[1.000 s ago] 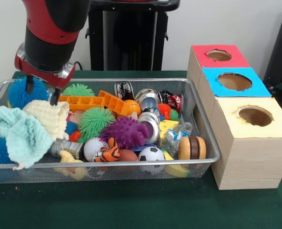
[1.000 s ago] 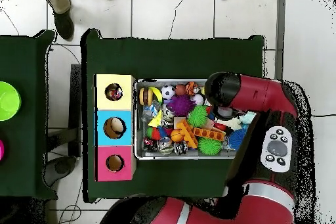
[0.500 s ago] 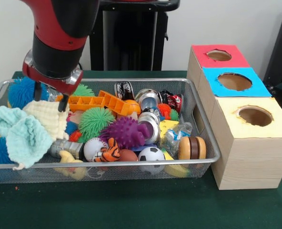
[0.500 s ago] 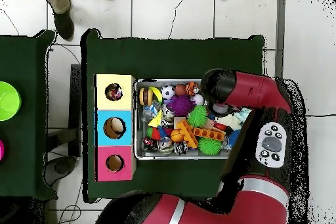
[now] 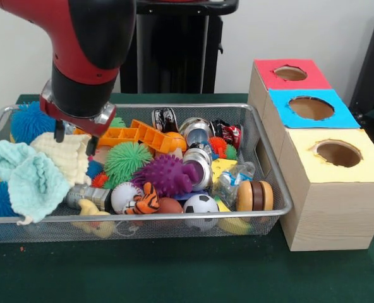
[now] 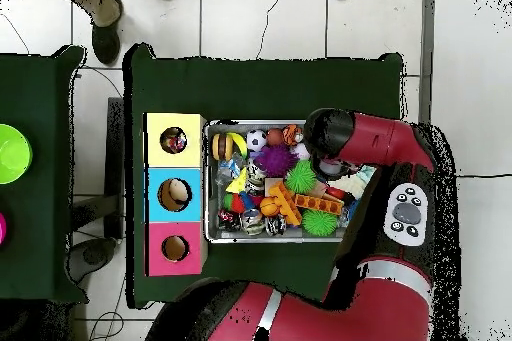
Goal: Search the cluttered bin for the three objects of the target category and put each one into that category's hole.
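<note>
The cluttered bin [image 5: 275, 189], a silver mesh basket, sits on the green worktop [image 5: 174, 271] just beside three wooden boxes, placed close so each sorted item has a short trip to a hole. Packed to the rim: spiky balls in green [image 5: 127, 159], purple [image 5: 166, 173] and blue [image 5: 30, 121], an orange tray piece [image 5: 133, 134], small sports balls [image 5: 201, 203], a striped tiger toy [image 5: 146, 199], shiny cans [image 5: 197, 131] and pale cloths [image 5: 32, 177] heaped at one end. Boxes topped red [image 5: 289, 74], blue [image 5: 310, 108] and yellow [image 5: 337, 153], each with a round hole facing up for dropping things in. Gripper [image 5: 74, 137] hangs over the cloth end of the bin, fingers [image 5: 90, 145] apart and holding nothing, seemingly poised above the cream cloth [image 5: 64, 154] to pick or to push it aside, since cloth may hide targets. In the overhead view, the arm covers that end. No readable writing, brand or label anywhere; can markings too small to make out
</note>
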Controlling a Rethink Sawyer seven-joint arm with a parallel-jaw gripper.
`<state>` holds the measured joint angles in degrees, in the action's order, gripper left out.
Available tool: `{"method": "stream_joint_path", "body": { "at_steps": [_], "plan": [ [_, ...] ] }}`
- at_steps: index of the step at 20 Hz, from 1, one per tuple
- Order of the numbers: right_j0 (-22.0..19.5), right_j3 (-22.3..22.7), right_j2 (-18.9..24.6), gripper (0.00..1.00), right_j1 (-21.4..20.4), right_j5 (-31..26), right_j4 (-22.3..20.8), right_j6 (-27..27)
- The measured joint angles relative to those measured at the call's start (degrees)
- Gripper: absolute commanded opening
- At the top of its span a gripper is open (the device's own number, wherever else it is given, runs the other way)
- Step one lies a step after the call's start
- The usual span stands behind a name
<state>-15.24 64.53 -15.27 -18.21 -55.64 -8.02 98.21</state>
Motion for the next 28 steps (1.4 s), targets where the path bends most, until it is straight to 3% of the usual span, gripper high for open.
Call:
{"method": "stream_joint_path", "body": {
  "at_steps": [19,28],
  "plan": [
    [2.12,-0.90,-2.30,1.00,5.46,-1.01,1.02,0.00],
    [4.21,-3.27,-6.24,1.00,6.42,-6.02,1.05,0.00]
  ]
}}
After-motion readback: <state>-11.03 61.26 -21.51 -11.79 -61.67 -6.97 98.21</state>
